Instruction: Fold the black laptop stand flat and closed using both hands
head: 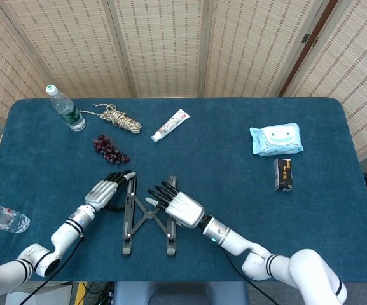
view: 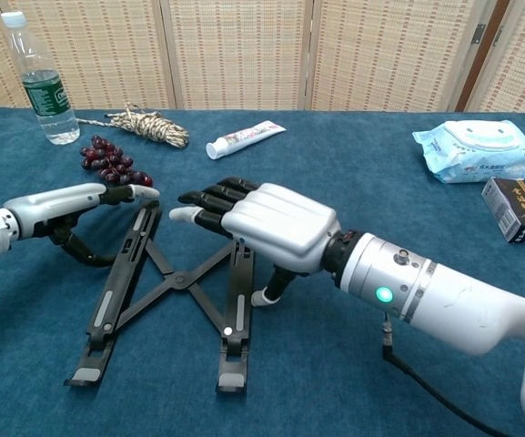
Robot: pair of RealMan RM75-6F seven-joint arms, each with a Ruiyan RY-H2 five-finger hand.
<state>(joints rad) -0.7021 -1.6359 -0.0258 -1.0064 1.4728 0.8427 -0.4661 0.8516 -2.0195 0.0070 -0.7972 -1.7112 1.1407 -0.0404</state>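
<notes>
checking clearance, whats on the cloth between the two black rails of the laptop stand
Only the black laptop stand's own crossed scissor links, meeting at a centre pivot, over bare blue tablecloth. Both views show it, the chest view more plainly.

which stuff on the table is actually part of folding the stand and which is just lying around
Part of the job:
laptop stand
left hand
right hand

Just lying about:
upright water bottle
second upright water bottle
rope bundle
grapes
toothpaste tube
wet wipes pack
small dark box
</notes>
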